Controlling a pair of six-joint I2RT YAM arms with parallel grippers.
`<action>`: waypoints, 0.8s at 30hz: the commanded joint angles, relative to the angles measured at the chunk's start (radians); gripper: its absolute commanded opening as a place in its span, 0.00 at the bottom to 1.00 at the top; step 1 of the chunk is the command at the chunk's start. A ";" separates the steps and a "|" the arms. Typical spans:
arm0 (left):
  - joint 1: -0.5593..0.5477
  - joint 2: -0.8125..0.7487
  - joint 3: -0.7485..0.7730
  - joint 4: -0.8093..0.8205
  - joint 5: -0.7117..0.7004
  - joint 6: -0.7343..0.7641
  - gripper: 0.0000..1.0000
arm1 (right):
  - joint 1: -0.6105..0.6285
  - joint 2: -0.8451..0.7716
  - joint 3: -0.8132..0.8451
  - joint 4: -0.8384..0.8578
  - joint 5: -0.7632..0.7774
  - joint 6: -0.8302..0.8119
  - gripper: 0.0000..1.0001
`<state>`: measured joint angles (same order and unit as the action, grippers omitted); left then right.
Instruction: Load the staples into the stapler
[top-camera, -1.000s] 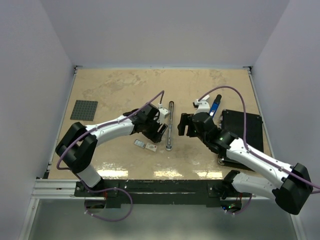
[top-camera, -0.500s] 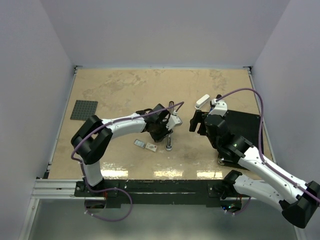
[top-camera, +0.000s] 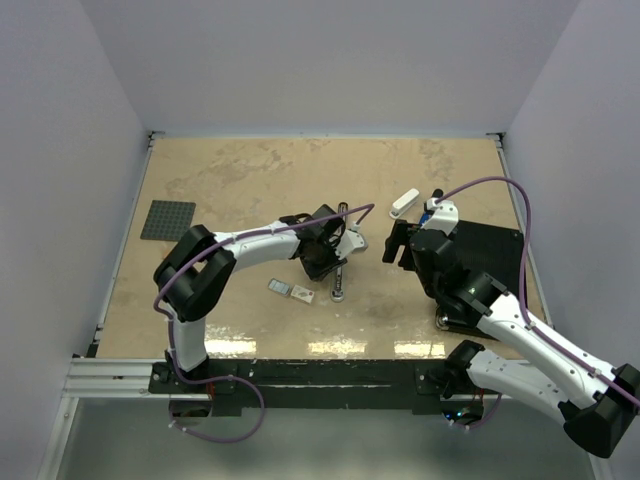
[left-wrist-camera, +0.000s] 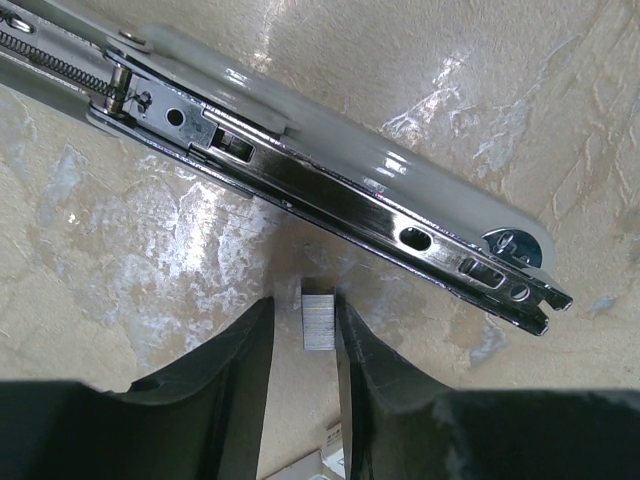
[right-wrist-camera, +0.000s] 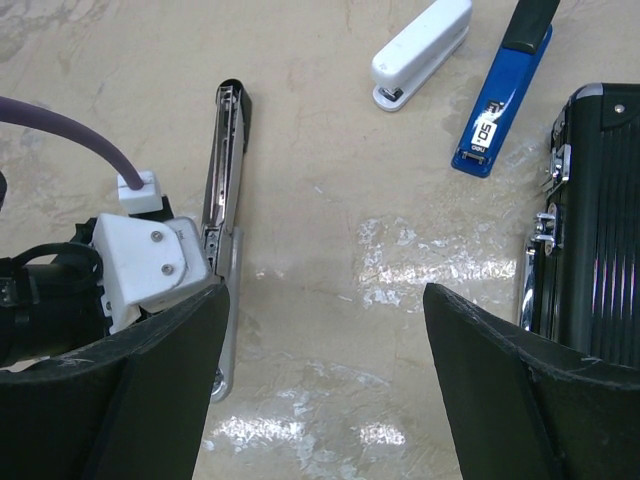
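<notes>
The opened stapler (top-camera: 340, 250) lies stretched out on the table, its chrome magazine rail (left-wrist-camera: 400, 235) facing up beside its white body. My left gripper (top-camera: 330, 262) is right at the rail. Its jaws stand narrow around a small silver strip of staples (left-wrist-camera: 318, 322), which rests against the right finger (left-wrist-camera: 360, 360), just short of the rail. The whitish staple box (top-camera: 303, 294) and the grey tray piece (top-camera: 279, 287) lie just left of the stapler's near end. My right gripper (top-camera: 393, 243) is open and empty, hovering right of the stapler (right-wrist-camera: 225, 160).
A white stapler (right-wrist-camera: 422, 52) and a blue stapler (right-wrist-camera: 503, 85) lie behind the right gripper. A black case (top-camera: 495, 260) sits at the right under the right arm. A dark grey studded plate (top-camera: 168, 220) lies at the far left.
My left gripper has moved down and slightly right to the stapler's rail. My right gripper has drawn back to the right, away from the stapler.
</notes>
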<state>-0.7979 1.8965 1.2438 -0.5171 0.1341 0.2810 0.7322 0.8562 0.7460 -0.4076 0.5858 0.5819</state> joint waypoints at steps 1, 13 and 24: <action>0.002 0.029 0.028 -0.058 0.012 -0.003 0.35 | -0.004 -0.011 0.047 -0.002 0.042 -0.005 0.83; 0.002 0.047 0.025 -0.083 -0.034 -0.086 0.18 | -0.005 -0.014 0.056 -0.002 0.043 -0.008 0.83; 0.002 -0.028 0.013 -0.038 -0.131 -0.235 0.04 | -0.005 -0.048 0.059 -0.016 0.065 -0.033 0.83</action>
<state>-0.8001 1.9076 1.2652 -0.5442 0.0742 0.1406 0.7319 0.8356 0.7536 -0.4141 0.5953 0.5678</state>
